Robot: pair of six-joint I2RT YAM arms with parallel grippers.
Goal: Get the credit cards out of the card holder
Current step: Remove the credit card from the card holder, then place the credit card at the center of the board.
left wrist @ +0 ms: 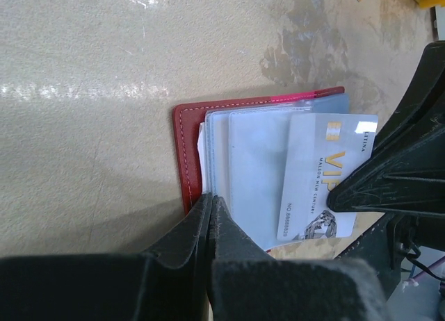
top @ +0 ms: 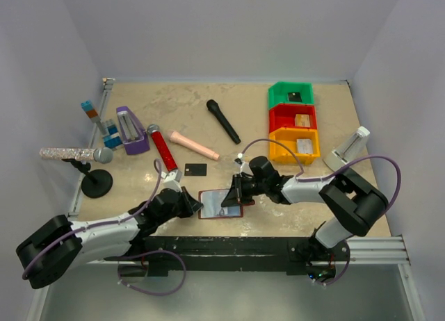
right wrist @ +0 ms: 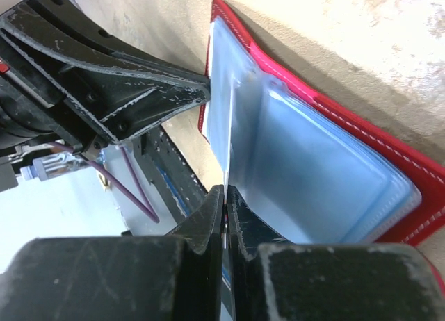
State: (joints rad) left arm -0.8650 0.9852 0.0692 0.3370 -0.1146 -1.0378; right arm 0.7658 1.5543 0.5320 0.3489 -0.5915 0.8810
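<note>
1. Finds the fingers (right wrist: 206, 231) of the right gripper (right wrist: 224, 198) pressed nearly together on a thin edge, apparently the outer end of the silver card (left wrist: 316, 175). Looks like a flat pinch, suited to sliding the card straight out of its pocket.
2. Shows that silver card fully out of a pale blue sleeve (right wrist: 313, 168), print facing up, its other end clear above the card holder (left wrist: 186, 144).
3. Puts the left gripper (left wrist: 211, 204) clenched, tips against the opposite edge of the sleeves. Serves, by the look of it, as an anchor so the holder does not trail after the pulled card. Cannot tell whether a leaf is nipped between those tips or merely pressed down.
4. Places the card holder open on the table (top: 181, 112) near its front edge, between the two grippers, red cover down and sleeves up, which keeps the pockets reachable from either side.
5. Leaves a black card (top: 196, 169) loose on the table just beyond the holder, apart from it, presumably already removed.
6. Further right, lines up a green bin (top: 290, 85), a red bin (top: 275, 117) and a yellow bin (top: 277, 147), holding a dark card (top: 295, 96), a tan card (top: 302, 119) and a grey card (top: 304, 146) in turn.
7. Keeps the red microphone (top: 164, 149) and black microphone (top: 222, 121) well apart from the work.
</note>
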